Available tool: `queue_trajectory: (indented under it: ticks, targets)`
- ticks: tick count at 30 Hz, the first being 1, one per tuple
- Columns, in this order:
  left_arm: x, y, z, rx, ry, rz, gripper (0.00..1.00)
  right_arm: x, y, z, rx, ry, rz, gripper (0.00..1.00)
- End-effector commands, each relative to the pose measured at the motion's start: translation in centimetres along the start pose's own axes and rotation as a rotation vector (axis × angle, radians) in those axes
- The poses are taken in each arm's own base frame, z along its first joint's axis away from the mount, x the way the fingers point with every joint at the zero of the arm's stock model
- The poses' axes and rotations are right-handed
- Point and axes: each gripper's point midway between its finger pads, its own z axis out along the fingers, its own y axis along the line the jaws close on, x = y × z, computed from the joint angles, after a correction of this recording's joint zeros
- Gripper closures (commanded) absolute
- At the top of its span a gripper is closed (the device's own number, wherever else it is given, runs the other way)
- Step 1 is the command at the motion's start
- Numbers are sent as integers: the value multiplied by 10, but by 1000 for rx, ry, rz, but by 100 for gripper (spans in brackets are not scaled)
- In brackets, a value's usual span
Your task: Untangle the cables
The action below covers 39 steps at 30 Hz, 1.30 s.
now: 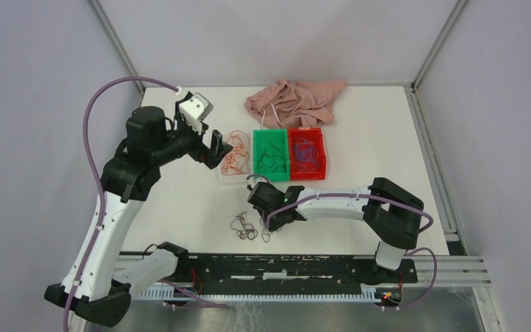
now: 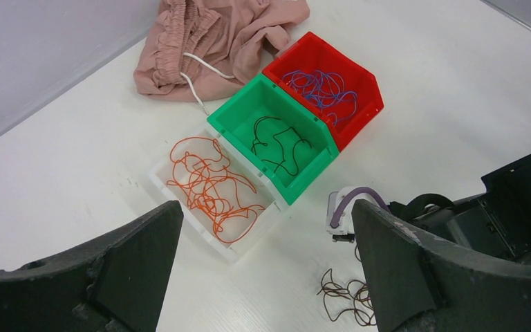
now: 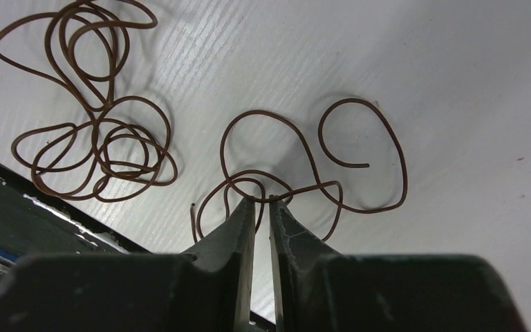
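Brown cables (image 1: pixel 245 227) lie loose on the white table near its front edge: a small tangle (image 3: pixel 100 142) and a separate curly strand (image 3: pixel 351 99). My right gripper (image 3: pixel 263 202) is down on the table, its jaws nearly together and pinching that strand at the tips; in the top view it (image 1: pixel 271 221) is just right of the tangle. My left gripper (image 1: pixel 216 149) is open and empty, held above the white tray (image 2: pixel 159 181) of orange cables (image 2: pixel 211 187). The brown tangle also shows in the left wrist view (image 2: pixel 349 299).
A green bin (image 2: pixel 314 166) holds a dark cable (image 2: pixel 276 145). A red bin (image 2: pixel 363 114) holds blue-purple cables (image 2: pixel 321 86). The three containers stand side by side mid-table. A pink cloth (image 1: pixel 297 100) with a white cord lies behind them. A black rail (image 1: pixel 283 266) runs along the front edge.
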Motion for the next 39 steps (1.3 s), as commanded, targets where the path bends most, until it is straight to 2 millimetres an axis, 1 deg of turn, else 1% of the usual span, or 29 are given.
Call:
queue_trajectory:
  ticks: [1,3,4,7,10,11,12,13,14,15,16,18,21,23,27,30,32,34,38,39]
  targets:
    - [-9,1,-7,-6,-39,70,1,-32,11,-13,-25,-108,24,88]
    - [-9,0,-7,-2,-39,69,1,-38,8,-24,-21,-135,17,97]
    - [-9,0,-7,0,-40,70,1,-41,7,-29,-19,-151,15,100]
    - [-8,-1,-7,1,-41,69,1,-51,3,-45,-21,-184,23,100]
    - [-8,-1,-9,2,-44,76,1,-54,3,-53,-32,-201,35,100]
    - [-8,-2,-9,2,-44,77,1,-55,6,-55,-44,-198,39,97]
    - [-8,-2,-9,2,-45,80,1,-54,9,-54,-55,-187,40,85]
    - [-8,-1,-10,1,-46,82,1,-53,10,-52,-58,-174,46,69]
    - [-8,-1,-10,0,-46,83,1,-50,12,-48,-62,-158,56,60]
    - [-8,-2,-10,1,-46,83,1,-49,14,-45,-68,-151,72,56]
    - [-8,-2,-10,2,-47,83,1,-47,16,-41,-73,-146,96,53]
    - [-9,-2,-10,2,-49,85,1,-44,15,-33,-58,-131,123,51]
    - [-8,-2,-10,0,-48,90,1,-42,9,-24,-14,-124,145,50]
    - [-8,-1,-10,-1,-50,93,1,-45,9,-18,-5,-134,156,51]
    - [-8,-1,-11,-3,-57,95,1,-53,6,-2,45,-144,156,54]
    - [-8,-2,-11,1,-60,92,1,-58,6,6,60,-152,158,59]
    - [-8,-2,-12,0,-61,95,1,-59,6,8,66,-160,157,66]
    - [-8,-2,-12,-2,-61,100,1,-60,4,6,68,-174,147,75]
    - [-6,-3,-11,3,-59,99,1,-63,-4,-7,87,-204,128,96]
    - [-6,-3,-11,2,-59,95,1,-64,-6,-11,90,-212,123,99]
